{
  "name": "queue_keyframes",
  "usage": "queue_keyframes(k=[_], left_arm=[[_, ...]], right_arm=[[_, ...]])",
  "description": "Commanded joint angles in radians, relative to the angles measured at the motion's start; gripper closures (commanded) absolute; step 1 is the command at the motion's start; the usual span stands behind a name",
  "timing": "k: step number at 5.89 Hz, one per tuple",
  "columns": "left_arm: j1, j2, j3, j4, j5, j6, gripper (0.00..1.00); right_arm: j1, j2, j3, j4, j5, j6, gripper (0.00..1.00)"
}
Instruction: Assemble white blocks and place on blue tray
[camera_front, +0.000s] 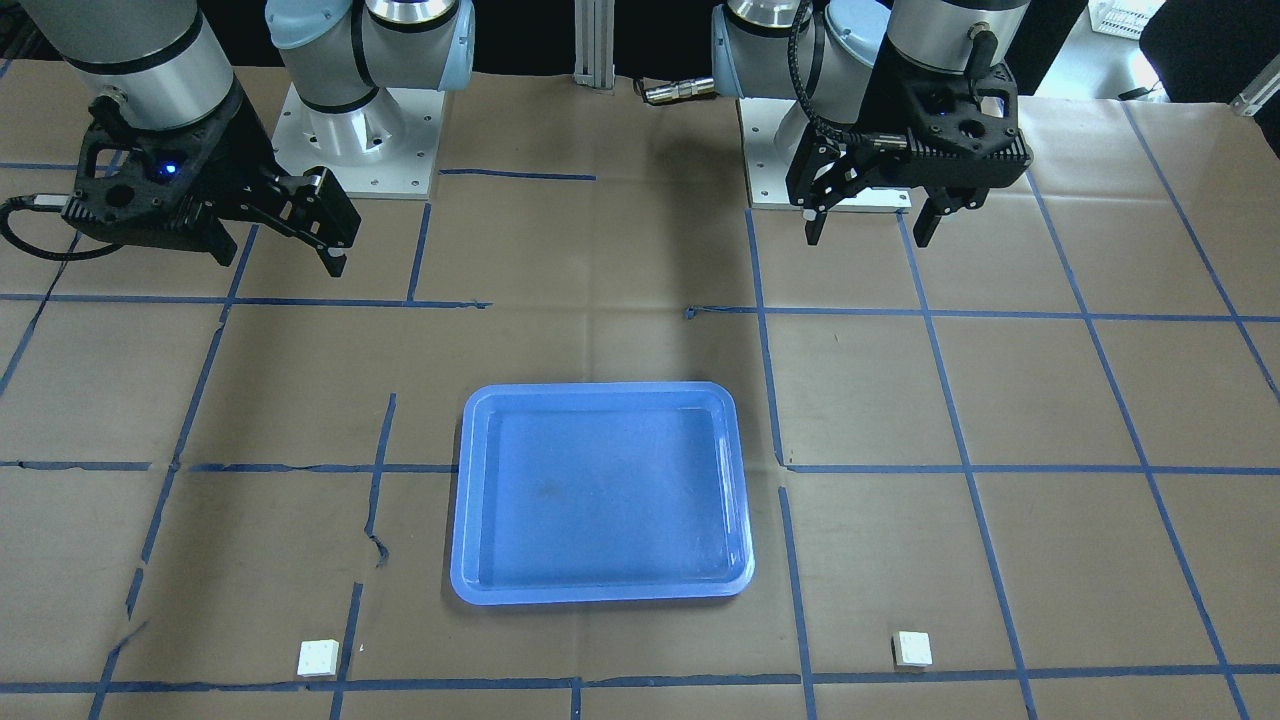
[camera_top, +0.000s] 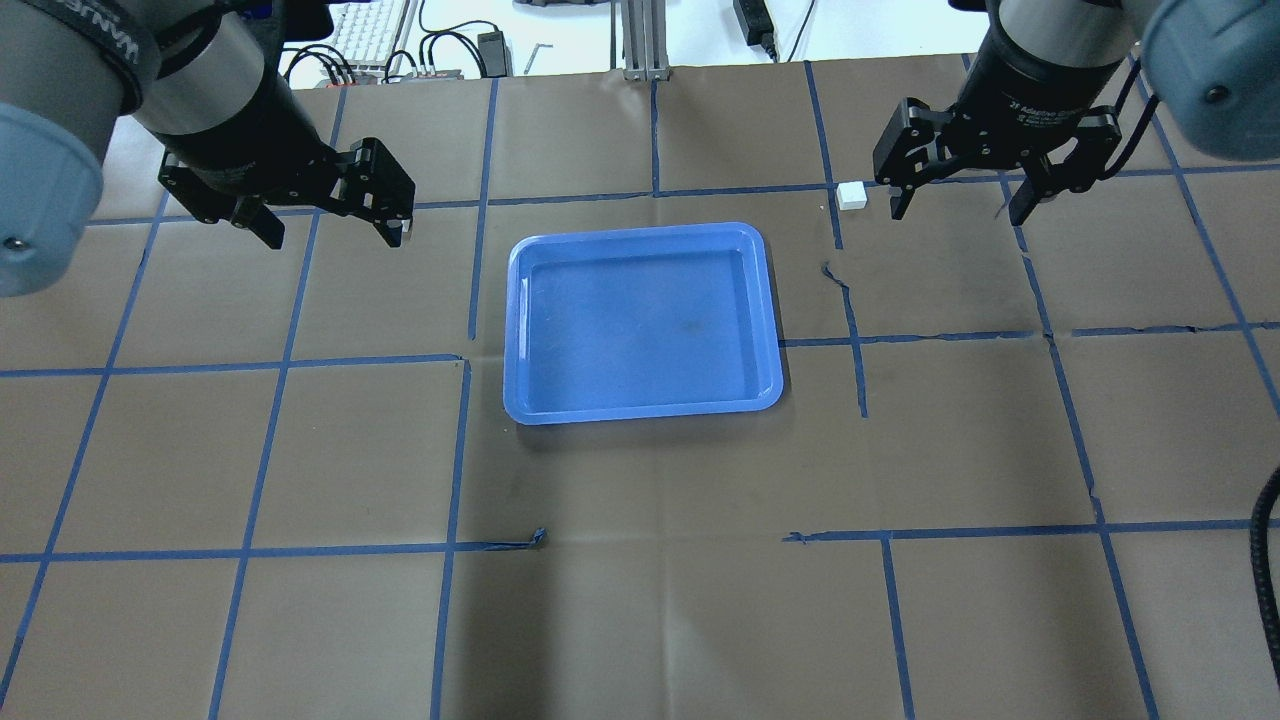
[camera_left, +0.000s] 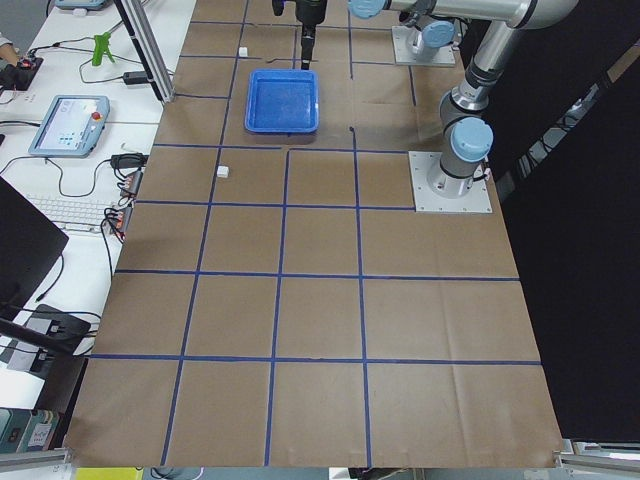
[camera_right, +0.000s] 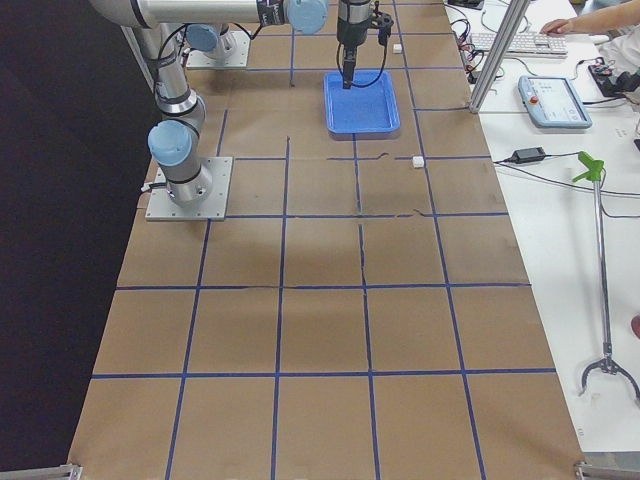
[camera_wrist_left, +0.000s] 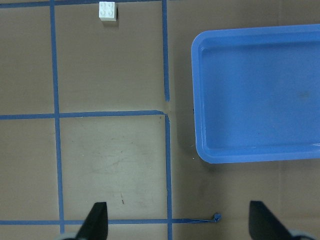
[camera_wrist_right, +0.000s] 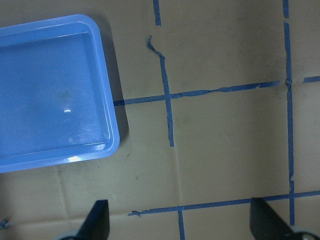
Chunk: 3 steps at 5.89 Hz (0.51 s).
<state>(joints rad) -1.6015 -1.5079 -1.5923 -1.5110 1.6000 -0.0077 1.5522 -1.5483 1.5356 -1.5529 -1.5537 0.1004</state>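
The tray (camera_front: 600, 490) lies mid-tabletop (camera_front: 1050, 400); beyond its far edge from the robot, the left block (camera_front: 912, 648) and the right block (camera_front: 318, 657) flank it.

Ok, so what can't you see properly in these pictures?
Left block: in the overhead view the left hand hides most of it.
Right block: not in the right wrist view, past its edge.
Studs: too small to see in both side views.
Right hand: its wrist view cuts it off at the bottom; only fingertips show.
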Motion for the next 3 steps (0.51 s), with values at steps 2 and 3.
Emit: queue_keyframes(k=[2, 3], left_arm=[[0.000, 0.000, 0.000, 0.000, 0.000, 0.000, 0.01], [0.000, 0.000, 0.000, 0.000, 0.000, 0.000, 0.01]], right_arm=[[0.023, 0.004, -0.009, -0.001, -0.003, 0.021, 0.00], [0.023, 0.010, -0.008, -0.001, -0.003, 0.019, 0.00]])
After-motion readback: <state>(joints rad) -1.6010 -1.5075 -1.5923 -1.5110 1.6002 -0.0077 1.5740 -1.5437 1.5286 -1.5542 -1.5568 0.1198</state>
